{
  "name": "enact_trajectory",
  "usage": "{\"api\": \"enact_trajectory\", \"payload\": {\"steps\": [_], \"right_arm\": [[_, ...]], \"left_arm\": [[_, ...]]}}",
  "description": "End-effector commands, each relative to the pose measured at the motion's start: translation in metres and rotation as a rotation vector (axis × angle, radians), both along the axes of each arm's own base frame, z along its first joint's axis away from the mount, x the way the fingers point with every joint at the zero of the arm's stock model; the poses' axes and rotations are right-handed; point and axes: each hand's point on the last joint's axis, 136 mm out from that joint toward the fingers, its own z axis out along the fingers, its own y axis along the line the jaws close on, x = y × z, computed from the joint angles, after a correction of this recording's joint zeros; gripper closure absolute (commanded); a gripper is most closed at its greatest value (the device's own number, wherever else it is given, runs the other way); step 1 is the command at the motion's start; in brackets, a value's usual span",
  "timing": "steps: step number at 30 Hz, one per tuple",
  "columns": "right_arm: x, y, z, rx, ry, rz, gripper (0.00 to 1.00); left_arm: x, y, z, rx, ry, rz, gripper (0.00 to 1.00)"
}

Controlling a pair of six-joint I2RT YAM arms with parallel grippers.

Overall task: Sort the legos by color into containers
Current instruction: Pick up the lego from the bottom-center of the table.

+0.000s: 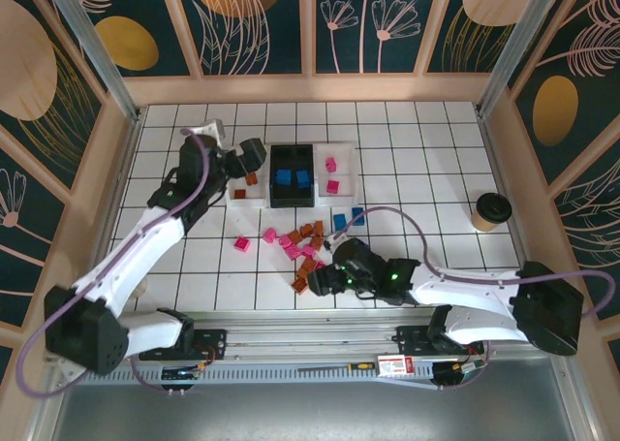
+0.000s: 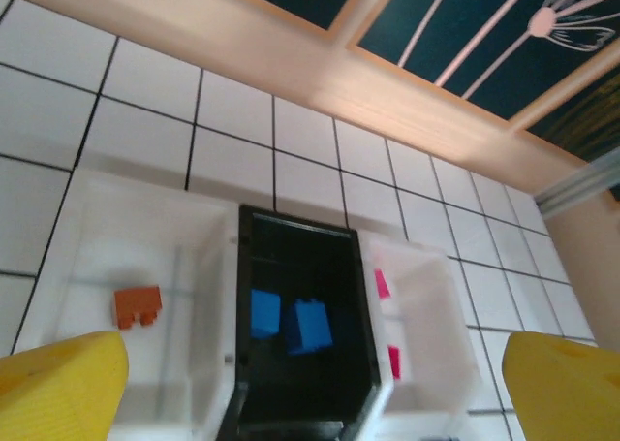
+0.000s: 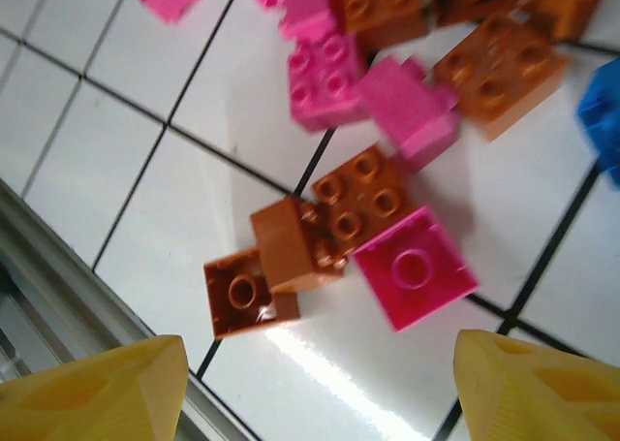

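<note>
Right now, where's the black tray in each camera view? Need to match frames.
Top external: black tray upper centre of the table, between two white trays.
Left wrist: lower centre, flanked by the same white trays.
Right wrist: aimed at the loose lego pile, orange and pink.
Shared landmark: two blue legos lying inside the black tray.

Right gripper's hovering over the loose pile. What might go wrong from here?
1. The orange bricks touch a magenta brick; the open right gripper may pinch both colors.
2. They lie near the table edge; a nudge might push one off.
</note>
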Motion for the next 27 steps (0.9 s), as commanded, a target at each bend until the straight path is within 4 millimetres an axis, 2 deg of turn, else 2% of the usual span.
{"api": "enact_trajectory", "payload": {"steps": [1,7,11,15,27], "right_arm": [[-0.007,0.009,-0.004,-0.063,-0.024,0.018,0.28],[-0.029,0.031,-0.011,-0.104,-0.005,0.111,0.28],[-0.026,0.033,-0.023,-0.167,-0.005,0.101,0.28],[-0.020,0.036,-0.033,-0.219,-0.017,0.091,0.29],[-0.016,0.063,-0.047,-0.291,-0.051,0.147,0.35]], "left_arm": [[-0.032,-0.001,-0.028,-0.065,0.063,-0.038,0.01],[-0.074,0.018,-0.056,-0.090,0.092,-0.012,0.01],[-0.089,0.026,-0.069,-0.092,0.106,0.003,0.02],[-0.097,0.029,-0.074,-0.089,0.118,0.005,0.01],[-0.102,0.034,-0.087,-0.069,0.141,0.015,0.01]]}}
